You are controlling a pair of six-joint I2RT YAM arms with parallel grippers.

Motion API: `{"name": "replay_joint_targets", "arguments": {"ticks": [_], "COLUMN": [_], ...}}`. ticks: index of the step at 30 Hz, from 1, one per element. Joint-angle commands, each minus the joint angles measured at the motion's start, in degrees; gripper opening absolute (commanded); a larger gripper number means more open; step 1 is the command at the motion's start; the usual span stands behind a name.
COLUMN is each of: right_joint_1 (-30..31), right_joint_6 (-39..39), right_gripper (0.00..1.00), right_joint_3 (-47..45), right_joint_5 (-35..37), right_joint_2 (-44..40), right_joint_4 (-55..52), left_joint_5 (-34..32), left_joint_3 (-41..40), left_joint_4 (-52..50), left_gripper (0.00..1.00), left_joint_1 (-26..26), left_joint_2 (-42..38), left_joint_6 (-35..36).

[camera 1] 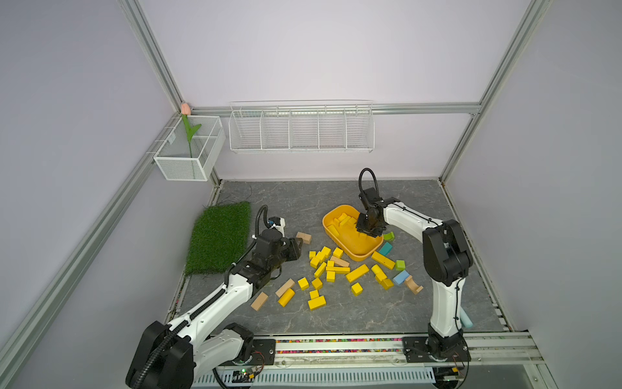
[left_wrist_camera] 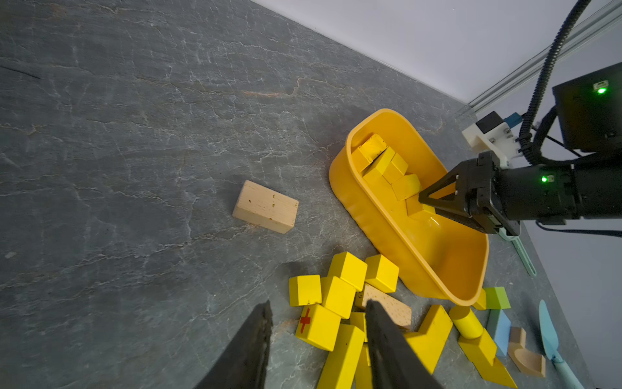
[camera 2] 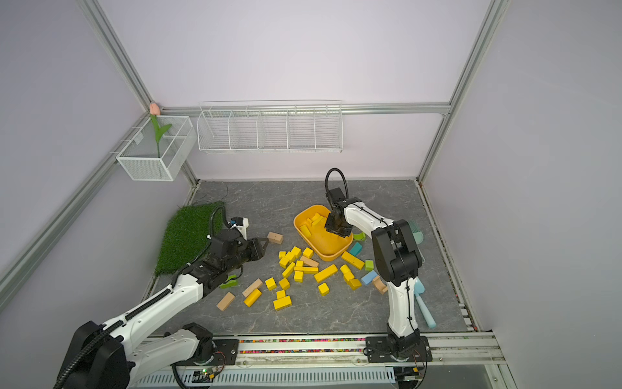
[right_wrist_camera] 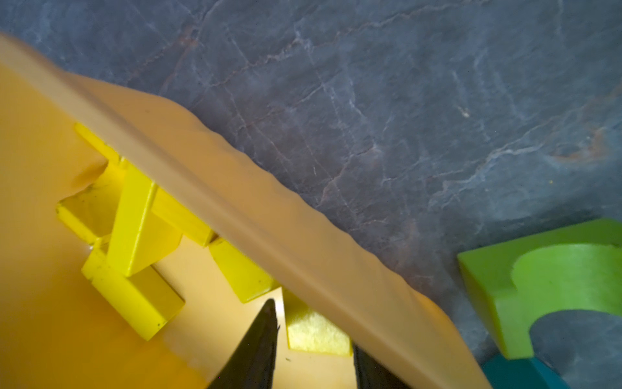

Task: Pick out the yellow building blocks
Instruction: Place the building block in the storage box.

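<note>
Near side of the tub (camera 1: 356, 247): twenty loose yellow building blocks (camera 1: 357, 272) lie scattered on the slate table (camera 1: 303, 202). With them are five tan blocks (camera 1: 259, 300), one of them an arch, and two blue blocks (camera 1: 400, 277). Two green blocks (camera 1: 400, 265) sit on the right arm's side of the tub. A top view shows a third green block (camera 2: 229, 281) under the left forearm.

The left arm reaches low and nearly level. The left gripper (camera 2: 264, 248) hangs well apart from the tub on its left-arm side, fingers spread and empty. Only the left wrist view shows a red cross on one yellow cube (left_wrist_camera: 318, 325).

The tub holds five or six more yellow blocks at its far end; they overlap too much for a firm count. The right arm is elbow high with the wrist bent down. The right gripper (camera 1: 368, 232) is inside the tub. In the right wrist view its fingers stand slightly parted around one yellow block (right_wrist_camera: 313, 333) against the tub wall, with a gap on one side.

On the left-arm side of the tub is one grass mat, and beyond the tub are two wire baskets (camera 1: 301, 128).
</note>
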Motion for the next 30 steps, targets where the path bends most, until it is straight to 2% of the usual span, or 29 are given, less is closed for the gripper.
{"name": "replay_joint_targets", "arguments": {"ticks": [1, 17, 30], "right_joint_1": [-0.36, -0.58, -0.49], "right_joint_6": [1.87, -0.61, -10.47], "right_gripper": [0.39, 0.39, 0.38], "right_joint_3": [0.44, -1.99, -14.56], "right_joint_5": [-0.76, -1.14, 0.84], "right_joint_2": [0.35, -3.87, -28.02], "right_joint_4": [2.09, 6.62, -0.38], "left_joint_5": [0.37, 0.24, 0.17], "left_joint_3": [-0.6, -0.69, -0.59], "left_joint_4": [1.07, 0.82, 0.72], "left_gripper": [0.47, 0.48, 0.47], "left_joint_1": [0.34, 0.47, 0.47], "left_joint_2": [-0.25, -0.46, -0.46], "left_joint_6": [-0.47, -0.51, -0.78]}}
